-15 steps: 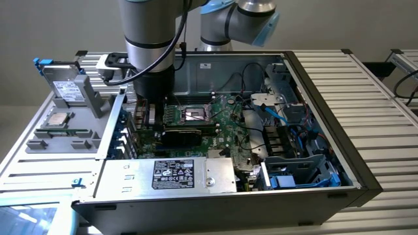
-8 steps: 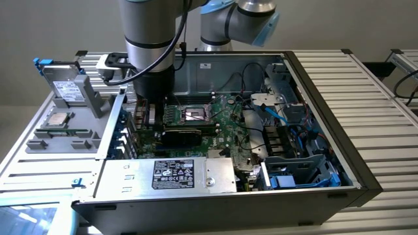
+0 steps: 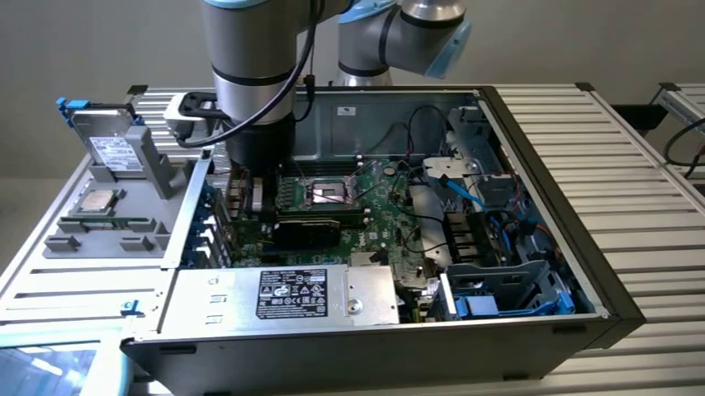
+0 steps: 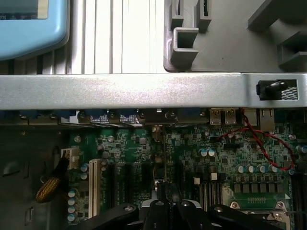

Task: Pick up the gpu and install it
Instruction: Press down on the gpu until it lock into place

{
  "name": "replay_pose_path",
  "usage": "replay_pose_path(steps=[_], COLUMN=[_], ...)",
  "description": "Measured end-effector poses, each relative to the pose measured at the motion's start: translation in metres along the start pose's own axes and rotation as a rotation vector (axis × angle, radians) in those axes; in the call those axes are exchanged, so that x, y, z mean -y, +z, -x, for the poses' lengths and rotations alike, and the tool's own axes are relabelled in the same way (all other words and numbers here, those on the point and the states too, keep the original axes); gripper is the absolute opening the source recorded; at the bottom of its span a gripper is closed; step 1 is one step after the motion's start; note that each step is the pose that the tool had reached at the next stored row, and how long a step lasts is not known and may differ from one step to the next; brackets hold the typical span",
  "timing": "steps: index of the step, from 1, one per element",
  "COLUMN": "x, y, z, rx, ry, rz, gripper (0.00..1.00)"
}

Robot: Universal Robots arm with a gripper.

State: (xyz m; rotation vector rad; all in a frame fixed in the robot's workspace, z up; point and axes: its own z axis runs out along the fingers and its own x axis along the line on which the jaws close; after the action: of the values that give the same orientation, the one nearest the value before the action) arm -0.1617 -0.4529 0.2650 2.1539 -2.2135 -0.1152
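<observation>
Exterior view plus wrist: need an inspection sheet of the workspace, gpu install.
Surface: slatted table carrying an open case.
Job's things: gpu stands on edge over the motherboard slots.
Clutter: tray beside the case, with hard drive, CPU and RAM stick.
Grippers: gripper inside the case, fingers shut, holding nothing, near the gpu's end.
Cables: red wire across the board; blue cable near the drive bays.
Surroundings: second table at the exterior view's right.
</observation>
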Motion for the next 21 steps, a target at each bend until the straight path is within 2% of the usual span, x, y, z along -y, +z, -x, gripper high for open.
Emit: replay_pose_path(steps=[6,8,10,16,17,21], x=[0.0000,-0.0004,-0.0010,-0.0010,0.0006,0.0183], y=[0.0007,-0.0030,-0.0088,-0.0101,-0.0103,-0.0118], z=[0.000,0.000,0.000,0.000,0.000,0.000], rx=[-0.0010,0.0015,-0.0008,-0.0009,-0.0011,-0.0009], ry=[0.000,0.000,0.000,0.000,0.000,0.000], rz=[0.0009,0.0019,0.0036,0.0038,0.0038,0.0040], gripper=[0.12,0.12,0.12,0.12,0.12,0.12])
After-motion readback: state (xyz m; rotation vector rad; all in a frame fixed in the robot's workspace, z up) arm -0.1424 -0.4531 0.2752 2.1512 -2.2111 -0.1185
